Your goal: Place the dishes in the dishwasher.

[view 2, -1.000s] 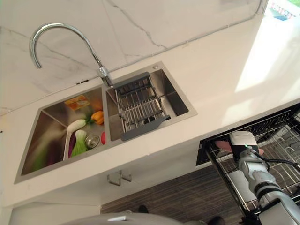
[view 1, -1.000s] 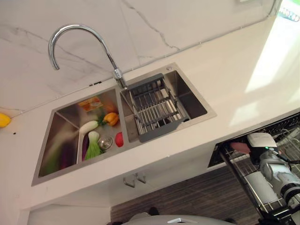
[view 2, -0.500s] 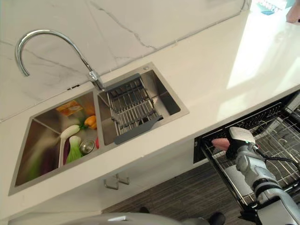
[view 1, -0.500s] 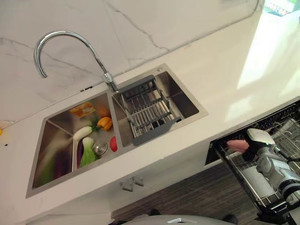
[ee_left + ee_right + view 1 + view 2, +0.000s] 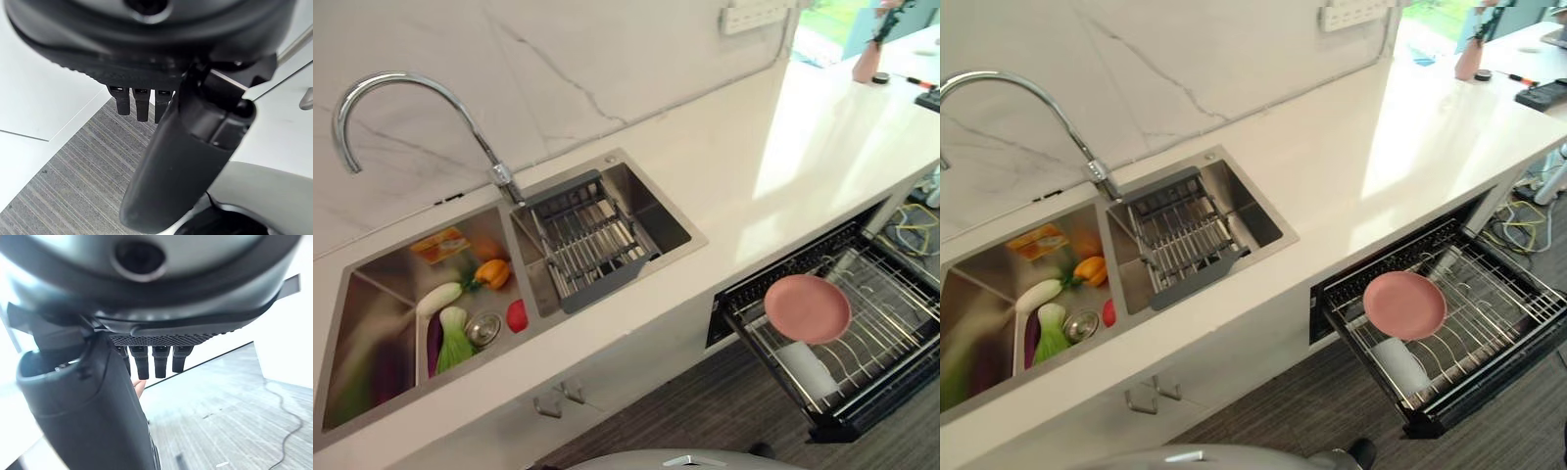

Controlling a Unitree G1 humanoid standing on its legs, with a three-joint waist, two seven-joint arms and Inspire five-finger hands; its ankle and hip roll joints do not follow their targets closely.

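The pink plate rests in the pulled-out dishwasher rack, at 4 o'clock from the sink. The left robot hand and right robot hand hang with straight fingers, holding nothing. Judged complete for this plate; no other dish is visible on the desk.

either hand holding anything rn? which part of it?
Nothing held. The left hand and right hand both have straight fingers. The pink plate lies free on the dishwasher rack.
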